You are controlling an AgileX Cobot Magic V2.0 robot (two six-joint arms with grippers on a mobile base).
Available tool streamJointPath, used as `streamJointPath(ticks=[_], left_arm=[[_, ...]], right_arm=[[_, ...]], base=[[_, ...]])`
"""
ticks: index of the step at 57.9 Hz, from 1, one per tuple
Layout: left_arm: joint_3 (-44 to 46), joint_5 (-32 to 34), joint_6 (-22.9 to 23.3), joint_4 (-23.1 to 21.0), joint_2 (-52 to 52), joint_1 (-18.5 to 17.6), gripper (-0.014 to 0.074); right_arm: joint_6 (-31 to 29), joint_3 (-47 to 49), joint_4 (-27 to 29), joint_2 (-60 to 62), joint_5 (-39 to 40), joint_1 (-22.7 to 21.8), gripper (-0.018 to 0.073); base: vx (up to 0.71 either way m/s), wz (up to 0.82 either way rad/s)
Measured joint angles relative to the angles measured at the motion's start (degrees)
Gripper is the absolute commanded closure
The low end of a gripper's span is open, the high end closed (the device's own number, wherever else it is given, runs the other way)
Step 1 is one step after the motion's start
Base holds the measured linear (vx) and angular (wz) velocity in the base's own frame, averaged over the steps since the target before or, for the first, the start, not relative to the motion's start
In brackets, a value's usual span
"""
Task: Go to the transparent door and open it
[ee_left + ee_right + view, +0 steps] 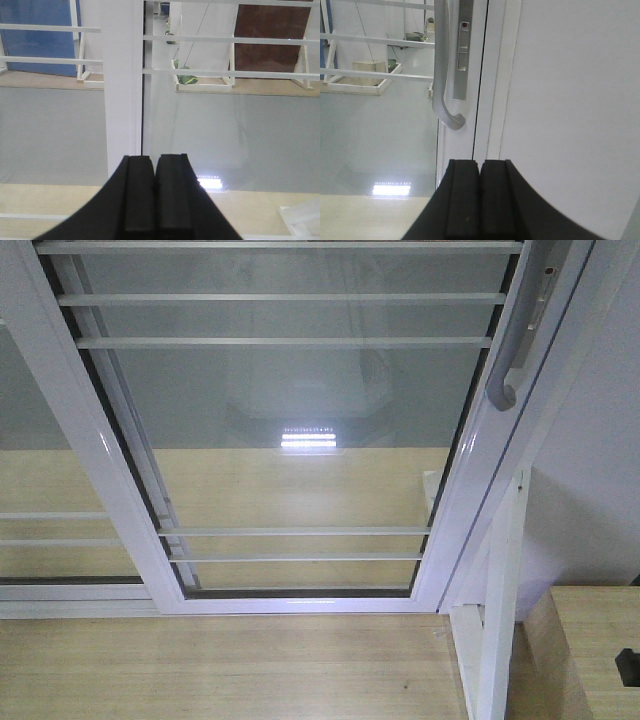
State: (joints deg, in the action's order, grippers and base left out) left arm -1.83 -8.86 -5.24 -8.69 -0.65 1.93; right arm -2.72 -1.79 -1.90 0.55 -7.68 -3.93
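The transparent door [300, 440] fills the front view: clear glass, white frame, thin horizontal white bars. Its curved silver-grey handle [515, 335] is on the right stile, at the upper right. In the right wrist view the handle [442, 75] hangs just above and left of my right gripper [480, 165], which is shut and empty, a short way from the door. My left gripper [154, 160] is shut and empty, facing the door's left stile [122, 90] and glass. Neither gripper shows in the front view.
A second barred glass panel [40, 500] without a handle lies to the left. A white wall [570, 100] and a white door-frame post [500, 620] stand right of the door. A wooden surface [590, 650] is at lower right. The floor is light wood [220, 670].
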Motion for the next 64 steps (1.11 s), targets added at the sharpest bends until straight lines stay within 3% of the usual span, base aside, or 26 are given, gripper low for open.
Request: streamJointPath(ticks=[25, 44, 52, 64], left_arm=[[0.0, 0.74, 0.0, -1.13, 0.0, 0.0, 0.0603], [0.0, 9.57, 0.0, -1.48, 0.0, 0.0, 0.0603], [2.25, 10.6, 0.0, -1.56, 0.0, 0.0, 0.0603], [13.42, 8.86, -1.69, -0.27, 1.9, 0.0, 0.0603]], right_arm=[[-0.94, 0.0, -0.98, 0.0, 1.87, 0.0, 0.0568], [0.15, 0.22, 1.38, 0.0, 9.07, 0.0, 0.0568], [0.36, 5.11, 1.9, 0.0, 7.68, 0.0, 0.0568], [-0.67, 18.01, 1.9, -5.74, 1.7, 0.0, 0.0566]], base=[[0.0, 0.0], [0.0, 0.0], [0.0, 0.0], [0.0, 0.0]])
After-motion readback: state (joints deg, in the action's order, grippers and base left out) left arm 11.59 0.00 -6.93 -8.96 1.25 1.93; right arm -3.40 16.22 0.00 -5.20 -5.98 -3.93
